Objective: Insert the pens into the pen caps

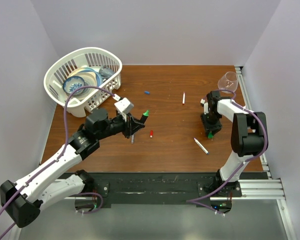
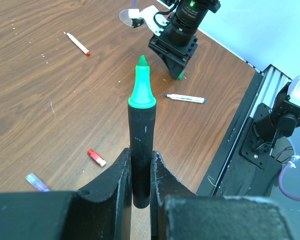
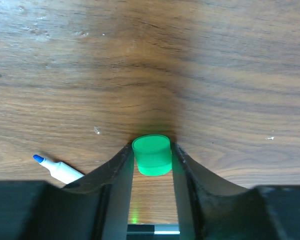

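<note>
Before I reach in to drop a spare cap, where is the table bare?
Bare: the far strip between the basket and the glass, and the near edge between the red cap and the blue-tipped pen. Crowded: around the left claw with its black marker, and the right claw at the green cap.

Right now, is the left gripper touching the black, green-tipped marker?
Touching. Left wrist view: the left gripper squeezes the black marker from both sides.
</note>
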`<state>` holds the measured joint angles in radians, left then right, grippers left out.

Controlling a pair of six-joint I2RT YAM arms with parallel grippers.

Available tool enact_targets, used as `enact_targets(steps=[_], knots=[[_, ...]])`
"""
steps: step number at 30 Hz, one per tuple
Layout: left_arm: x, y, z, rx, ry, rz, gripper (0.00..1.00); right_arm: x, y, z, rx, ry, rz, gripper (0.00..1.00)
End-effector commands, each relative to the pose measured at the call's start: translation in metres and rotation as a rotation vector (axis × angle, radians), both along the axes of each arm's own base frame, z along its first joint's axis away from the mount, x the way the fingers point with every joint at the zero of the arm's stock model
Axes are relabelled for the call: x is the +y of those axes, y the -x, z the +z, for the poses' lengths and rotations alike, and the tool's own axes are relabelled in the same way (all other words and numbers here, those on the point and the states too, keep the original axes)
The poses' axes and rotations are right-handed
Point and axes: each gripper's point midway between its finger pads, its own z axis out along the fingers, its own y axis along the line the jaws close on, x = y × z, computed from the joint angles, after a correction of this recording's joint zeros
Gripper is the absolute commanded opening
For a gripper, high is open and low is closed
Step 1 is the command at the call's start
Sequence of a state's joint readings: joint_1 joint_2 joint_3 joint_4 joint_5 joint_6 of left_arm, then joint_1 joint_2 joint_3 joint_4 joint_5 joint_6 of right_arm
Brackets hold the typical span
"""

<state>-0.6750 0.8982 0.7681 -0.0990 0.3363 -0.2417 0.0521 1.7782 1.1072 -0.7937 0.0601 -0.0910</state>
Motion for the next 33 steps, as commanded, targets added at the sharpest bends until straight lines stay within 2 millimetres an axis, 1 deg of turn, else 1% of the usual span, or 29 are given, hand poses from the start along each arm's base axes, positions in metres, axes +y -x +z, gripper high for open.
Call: enact_targets(steps=[1,3,4,5,8,9,10,11,12,13,14,15,16,17,18,19,20,21,22,23,24,25,26,27,28,29,30,32,33], knots=[[0.002,-0.004,0.014,-0.056,0.015,0.014,0.0,0.0,-0.004,0.0,0.008,-0.008,-0.007,0.3],[0.002,-0.003,0.013,-0.052,0.012,0.014,0.0,0.002,-0.01,0.004,-0.008,-0.01,-0.02,0.25],[0.002,-0.003,0.013,-0.052,0.014,0.015,0.0,0.003,-0.013,0.007,-0.022,-0.013,-0.025,0.21],[0.003,-0.004,0.013,-0.051,0.016,0.018,0.0,0.005,-0.019,0.013,-0.052,-0.024,-0.05,0.19],[0.003,-0.003,0.018,-0.049,0.048,0.027,0.0,0.017,-0.028,0.026,-0.12,-0.065,-0.089,0.11],[0.002,-0.002,0.016,-0.028,0.062,0.032,0.0,0.02,-0.032,0.037,-0.162,-0.074,-0.103,0.09],[0.001,-0.001,0.015,-0.014,0.071,0.03,0.0,0.028,-0.034,0.043,-0.184,-0.087,-0.099,0.05],[-0.002,-0.001,0.017,-0.011,0.087,0.024,0.0,0.034,-0.038,0.051,-0.222,-0.106,-0.109,0.03],[-0.004,0.002,0.01,0.029,0.093,0.012,0.0,0.039,-0.041,0.065,-0.276,-0.119,-0.104,0.02],[-0.007,0.002,0.014,0.023,0.118,0.005,0.0,0.049,-0.043,0.075,-0.312,-0.134,-0.097,0.0],[-0.01,0.001,0.015,0.033,0.141,0.0,0.0,0.059,-0.049,0.088,-0.361,-0.164,-0.136,0.0],[-0.012,0.002,0.009,0.049,0.141,-0.008,0.0,0.072,-0.051,0.11,-0.43,-0.216,-0.133,0.0],[-0.013,0.001,0.008,0.054,0.147,-0.007,0.0,0.097,-0.05,0.123,-0.475,-0.26,-0.093,0.0],[-0.015,-0.001,0.007,0.051,0.157,-0.002,0.0,0.116,-0.055,0.139,-0.538,-0.319,-0.129,0.0],[-0.013,-0.006,-0.002,0.072,0.152,0.032,0.0,0.133,-0.054,0.154,-0.587,-0.368,-0.125,0.0],[-0.013,-0.009,-0.004,0.078,0.156,0.045,0.0,0.162,-0.044,0.176,-0.642,-0.435,-0.075,0.0],[-0.014,-0.013,-0.007,0.089,0.167,0.063,0.0,0.179,-0.045,0.195,-0.687,-0.506,-0.122,0.0],[-0.013,-0.016,-0.012,0.095,0.168,0.08,0.0,0.201,-0.036,0.208,-0.72,-0.542,-0.095,0.0],[-0.015,-0.018,-0.01,0.09,0.185,0.085,0.0,0.211,-0.032,0.226,-0.759,-0.592,-0.098,0.0],[-0.017,-0.019,-0.017,0.113,0.184,0.09,0.0,0.225,-0.033,0.243,-0.797,-0.662,-0.135,0.0],[-0.017,-0.02,-0.018,0.12,0.189,0.095,0.0,0.245,-0.022,0.252,-0.806,-0.71,-0.107,0.0],[-0.019,-0.022,-0.018,0.121,0.198,0.095,0.0,0.25,-0.022,0.266,-0.852,-0.728,-0.117,0.0],[-0.02,-0.023,-0.023,0.137,0.197,0.1,0.0,0.255,-0.02,0.274,-0.873,-0.74,-0.131,0.0],[-0.02,-0.022,-0.024,0.143,0.197,0.1,0.0,0.265,-0.014,0.278,-0.881,-0.75,-0.117,0.0],[-0.021,-0.023,-0.024,0.143,0.202,0.098,0.0,0.266,-0.015,0.284,-0.908,-0.748,-0.126,0.0],[-0.02,-0.022,-0.029,0.155,0.199,0.1,0.0,0.27,-0.016,0.288,-0.918,-0.766,-0.133,0.0],[-0.02,-0.023,-0.029,0.151,0.202,0.101,0.0,0.276,-0.013,0.291,-0.92,-0.782,-0.127,0.0],[-0.02,-0.023,-0.033,0.157,0.196,0.105,0.0,0.281,-0.014,0.294,-0.932,-0.782,-0.13,0.0],[-0.02,-0.022,-0.034,0.159,0.195,0.105,0.0,0.287,-0.011,0.294,-0.93,-0.787,-0.117,0.0]])
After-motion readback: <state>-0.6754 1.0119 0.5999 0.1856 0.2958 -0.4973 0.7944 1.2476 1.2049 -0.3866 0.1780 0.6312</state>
